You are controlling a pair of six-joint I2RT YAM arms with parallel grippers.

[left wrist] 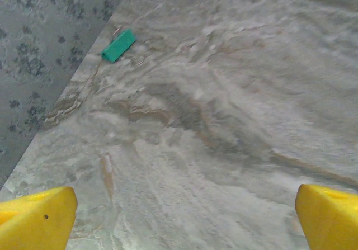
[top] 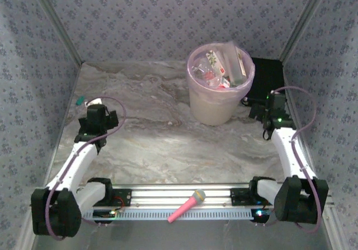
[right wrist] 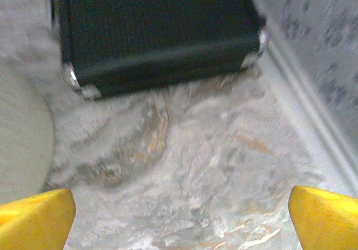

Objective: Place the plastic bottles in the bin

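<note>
One bin [top: 215,109], plastic bottles [top: 221,68] heaped inside, too jumbled to count, one black box [right wrist: 156,32] just right of the bin, left gripper [left wrist: 179,219] and right gripper [right wrist: 179,219] both spread wide, empty

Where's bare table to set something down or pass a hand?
Free: table centre, bordered by left gripper, right gripper, bin and the near rail; also far-left, between teal block and bin. Crowded: far-right corner, where bin, black box and right gripper bunch together.

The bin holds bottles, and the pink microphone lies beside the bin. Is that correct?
No. The bin does hold bottles, but the pink microphone lies on the rail at the near edge, as the top view shows.
</note>
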